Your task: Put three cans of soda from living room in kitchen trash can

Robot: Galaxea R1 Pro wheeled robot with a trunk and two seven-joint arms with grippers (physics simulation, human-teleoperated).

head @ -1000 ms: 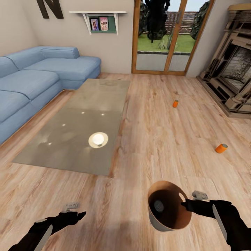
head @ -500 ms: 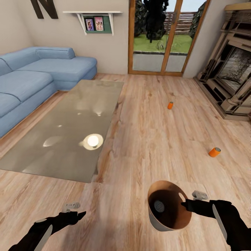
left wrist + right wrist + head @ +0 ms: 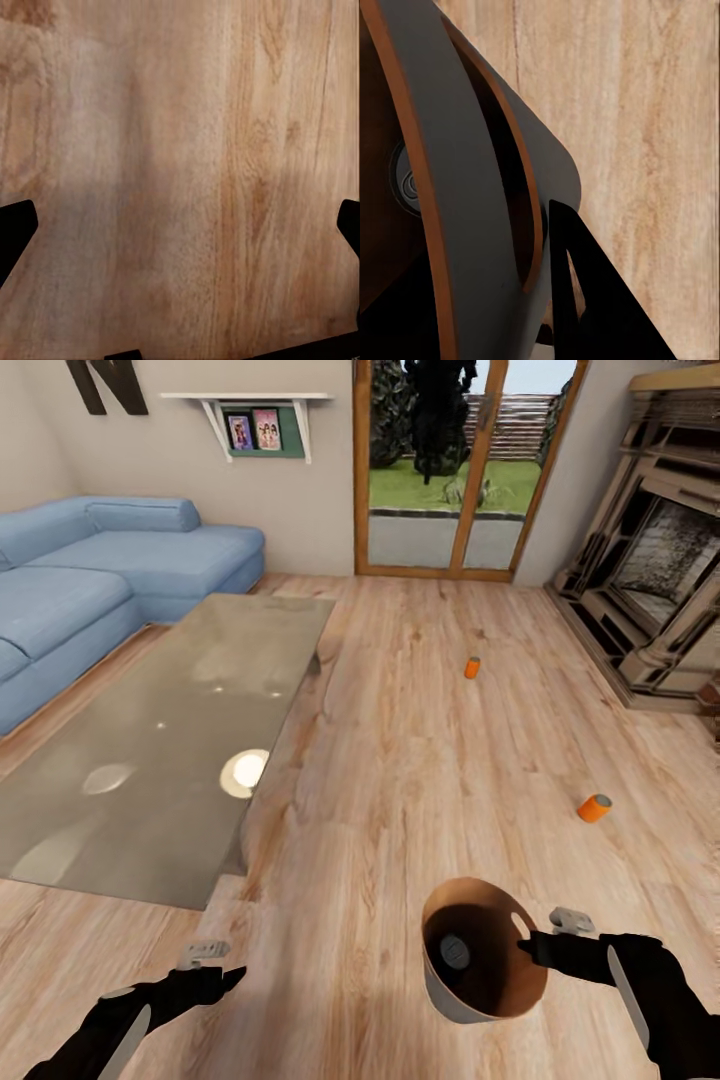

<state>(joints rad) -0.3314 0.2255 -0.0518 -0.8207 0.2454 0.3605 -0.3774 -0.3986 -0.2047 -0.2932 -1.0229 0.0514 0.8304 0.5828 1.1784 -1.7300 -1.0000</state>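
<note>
The living room is seen from the head view: a pale wood plank floor (image 3: 420, 760), a light blue corner sofa (image 3: 90, 580) along the left wall, and a grey low surface (image 3: 170, 740) in front of it. The grey trash can (image 3: 480, 960) is carried tilted above the floor, its tan-brown rim pinched at the handle slot by the right hand (image 3: 528, 948), which is clenched on it; a can with a silvery top (image 3: 455, 951) lies inside. The left hand (image 3: 225, 972) is held spread apart and empty. One orange soda can (image 3: 594, 807) stands upright on the floor at right; another orange soda can (image 3: 472, 667) stands farther off.
</note>
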